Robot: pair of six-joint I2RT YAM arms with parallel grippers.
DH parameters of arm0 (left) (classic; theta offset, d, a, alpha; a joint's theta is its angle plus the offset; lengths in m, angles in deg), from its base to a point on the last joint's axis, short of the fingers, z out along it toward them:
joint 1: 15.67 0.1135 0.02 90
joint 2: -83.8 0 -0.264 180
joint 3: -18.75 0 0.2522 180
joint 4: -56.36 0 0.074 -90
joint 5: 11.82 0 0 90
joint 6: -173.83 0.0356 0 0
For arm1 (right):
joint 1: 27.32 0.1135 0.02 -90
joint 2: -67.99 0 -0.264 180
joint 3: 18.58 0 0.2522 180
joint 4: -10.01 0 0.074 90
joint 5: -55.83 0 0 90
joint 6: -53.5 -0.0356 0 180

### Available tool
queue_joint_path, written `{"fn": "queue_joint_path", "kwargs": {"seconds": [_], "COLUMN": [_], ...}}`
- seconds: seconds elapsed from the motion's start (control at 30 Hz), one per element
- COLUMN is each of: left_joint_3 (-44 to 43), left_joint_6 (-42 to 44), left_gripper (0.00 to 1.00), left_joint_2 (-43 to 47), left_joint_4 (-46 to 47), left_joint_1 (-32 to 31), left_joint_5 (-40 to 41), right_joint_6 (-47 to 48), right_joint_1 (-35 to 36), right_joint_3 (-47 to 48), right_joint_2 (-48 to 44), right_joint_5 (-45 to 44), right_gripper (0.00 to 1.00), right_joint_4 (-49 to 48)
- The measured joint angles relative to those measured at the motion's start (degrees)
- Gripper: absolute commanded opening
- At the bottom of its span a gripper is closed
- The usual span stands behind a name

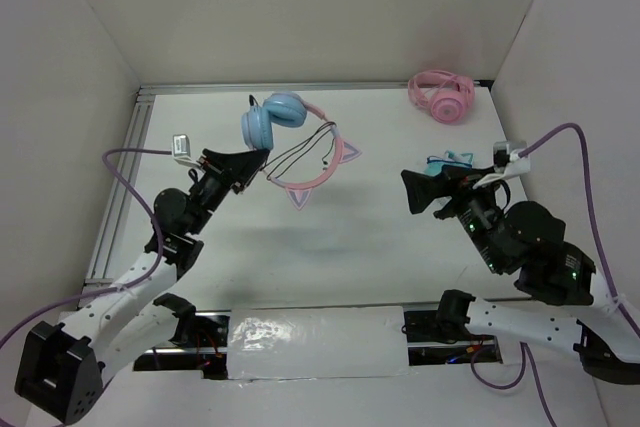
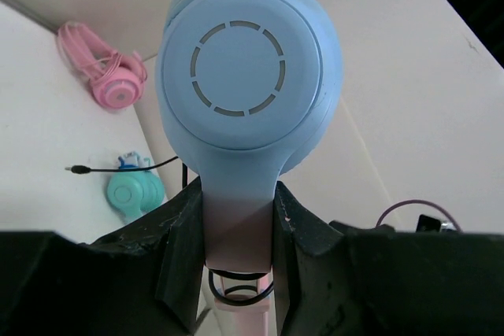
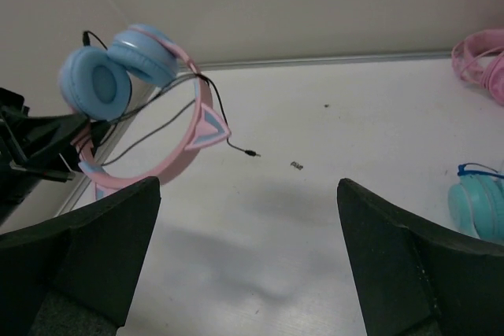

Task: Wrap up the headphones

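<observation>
— Two grippers to report. Left gripper [image 1: 258, 156] first?
— Clamped on the headphones [image 1: 271, 119]. From its own wrist view, one black finger [image 2: 183, 249] on each side of the arm just under a round light blue ear cup [image 2: 248, 76], pressed tight against it.
— And the headphones themselves?
— Held at the tips of the left gripper and seemingly up off the table [image 1: 350, 247], with a soft shadow [image 1: 300, 237] below. Both ear cups close together, just past those tips. Pink headband [image 1: 336, 150] looping away to the right of the left gripper, with two cat ears [image 1: 298, 196] pointing outward.
— Cable?
— Thin and black. Cable [image 3: 227, 135] wound around the headband, its strands stretched across the loop, with the plug [image 3: 252, 153] dangling free at its end.
— Right gripper [image 1: 410, 192]?
— Well to the right of the left gripper and facing it. Fingers spread wide apart, gripping nothing, only bare table between them in the right wrist view.
— Anything else out there?
— Teal headphones [image 1: 450, 160] lying on the table, far to the right of the left gripper. All-pink headphones [image 1: 442, 97] about as far right, farther back from it.
</observation>
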Motion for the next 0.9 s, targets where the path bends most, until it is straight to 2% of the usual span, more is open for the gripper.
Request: {"fn": "queue_joint_path", "kwargs": {"seconds": [0.17,0.33,0.43,0.57,0.63,0.77,0.9], "left_joint_3": [2.14,2.36,2.64,3.45,3.52,3.52,3.93], "left_joint_6": [-3.34,-6.36,-7.93,-9.2,-9.18,-9.44,-12.28], "left_gripper": [0.0,0.0,0.0,0.0,0.0,0.0,0.0], "left_joint_2": [0.79,0.79,0.63,-0.63,-2.27,-6.88,-12.44], "left_joint_4": [-3.04,-4.98,-4.83,-3.08,-1.57,2.21,9.77], "left_joint_1": [5.29,10.14,13.51,18.16,20.09,21.7,22.01], "left_joint_5": [-9.46,-19.58,-24.85,-31.67,-35.08,-40.68,-44.78], "right_joint_6": [1.88,1.88,1.53,0.09,-0.24,-0.28,-0.33], "right_joint_1": [-0.94,-6.21,-14.03,-33.59,-38.73,-39.65,-40.13], "right_joint_3": [7.45,14.82,16.31,15.67,14.23,13.31,13.33], "right_joint_2": [7.76,19.74,25.16,32.06,33.64,35.06,36.44], "right_joint_5": [1.29,7.69,18.53,45.22,54.03,67.52,76.48], "right_gripper": [1.0,1.0,0.99,0.96,0.98,0.98,0.98], "right_joint_4": [1.31,1.57,1.73,0.48,0.17,-0.26,-1.51]}}
